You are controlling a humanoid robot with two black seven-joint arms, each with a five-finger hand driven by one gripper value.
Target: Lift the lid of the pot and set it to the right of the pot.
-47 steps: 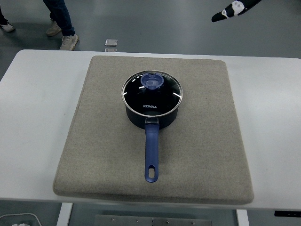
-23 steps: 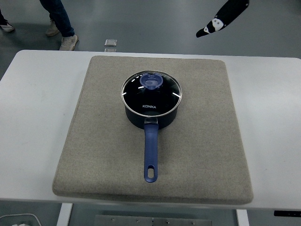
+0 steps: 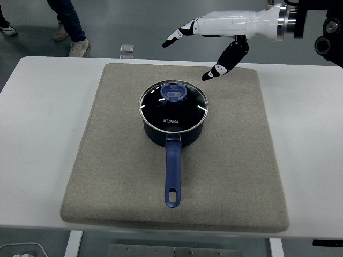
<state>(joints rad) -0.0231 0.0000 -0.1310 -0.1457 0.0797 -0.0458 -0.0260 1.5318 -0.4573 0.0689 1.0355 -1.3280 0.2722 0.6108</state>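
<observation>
Your lid (image 3: 173, 103) sat on the pot (image 3: 173, 131), a glass lid with a metal rim and a blue knob (image 3: 174, 93) at its middle. The pot stood near the centre of the grey mat (image 3: 107, 160), its blue handle (image 3: 172, 174) pointing toward the near edge of the white bench (image 3: 37, 134). Pot and lid had not shifted since a second before.

What changed was your right hand (image 3: 214, 37). A second earlier only its dark tip showed at the top right corner; half a second earlier it had dropped in a little further. At this moment the whole white hand and its wrist reached in from the right, above the far side of the mat, behind and to the right of the lid and apart from it. Its fingers (image 3: 179, 33) were stretched out and released, the thumb (image 3: 225, 61) hanging down toward the mat, and it grasped nothing.

The mat to the right of the pot carried only bare fabric. Past the far edge of the bench a small clear item (image 3: 126, 49) lay on the floor, and a person's legs and shoes (image 3: 68, 32) showed at the top left.

White lettering on the lid read "KONKA" (image 3: 171, 121).
</observation>
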